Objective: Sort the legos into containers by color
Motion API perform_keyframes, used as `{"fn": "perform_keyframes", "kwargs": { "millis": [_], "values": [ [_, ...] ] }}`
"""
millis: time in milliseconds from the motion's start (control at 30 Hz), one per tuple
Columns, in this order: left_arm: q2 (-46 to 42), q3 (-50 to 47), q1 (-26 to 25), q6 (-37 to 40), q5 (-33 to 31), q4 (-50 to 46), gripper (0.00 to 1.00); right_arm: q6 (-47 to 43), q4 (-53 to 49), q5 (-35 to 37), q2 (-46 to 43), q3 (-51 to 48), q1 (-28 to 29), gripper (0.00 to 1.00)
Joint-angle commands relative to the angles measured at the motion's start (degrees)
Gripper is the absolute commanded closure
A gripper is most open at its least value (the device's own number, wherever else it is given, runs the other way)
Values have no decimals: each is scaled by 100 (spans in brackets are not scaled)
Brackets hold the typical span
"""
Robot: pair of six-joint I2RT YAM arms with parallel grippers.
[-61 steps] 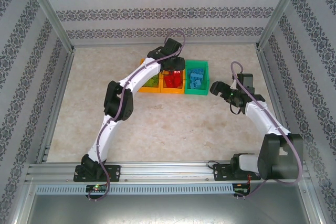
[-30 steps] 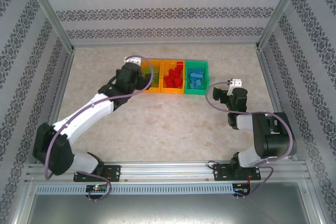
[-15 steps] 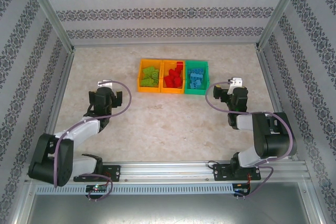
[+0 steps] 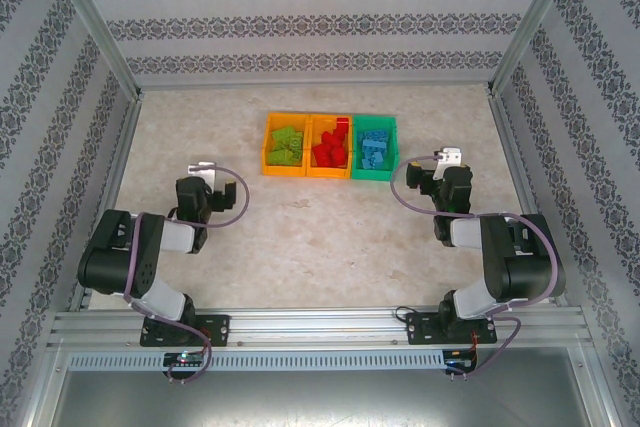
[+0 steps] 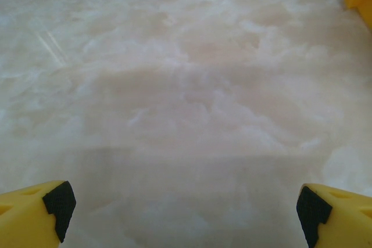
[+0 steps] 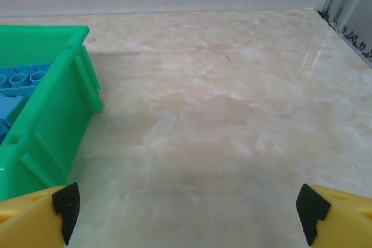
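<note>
**Left tool** (image 5: 186, 206): its jaws stand wide apart with nothing between them, over the pale marbled surface (image 5: 186, 85). Ahead of it and off to its right you see the outer orange plastic bin (image 4: 284, 173), holding the lime green studded bricks (image 4: 285, 144).

**Right tool** (image 6: 189, 206): its jaws are likewise spread, gripping nothing. Just ahead of it and to its left stands the green plastic bin (image 6: 58, 120), with the blue studded bricks (image 6: 23, 76) inside.

Between these two bins, and joined to both, you find the middle orange plastic bin (image 4: 329, 174), holding the red studded bricks (image 4: 331, 149).
</note>
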Motion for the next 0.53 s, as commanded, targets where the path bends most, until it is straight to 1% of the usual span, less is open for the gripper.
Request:
{"fn": "perform_keyframes", "kwargs": {
  "millis": [0, 33, 500],
  "values": [
    [-25, 278, 253, -209, 634, 67, 0, -104, 122, -70, -32, 31, 62, 2],
    [4, 245, 253, -209, 626, 185, 0, -105, 125, -65, -30, 36, 58, 2],
    [-12, 261, 254, -200, 621, 124, 0, -114, 113, -68, -38, 36, 67, 2]
  ]
}}
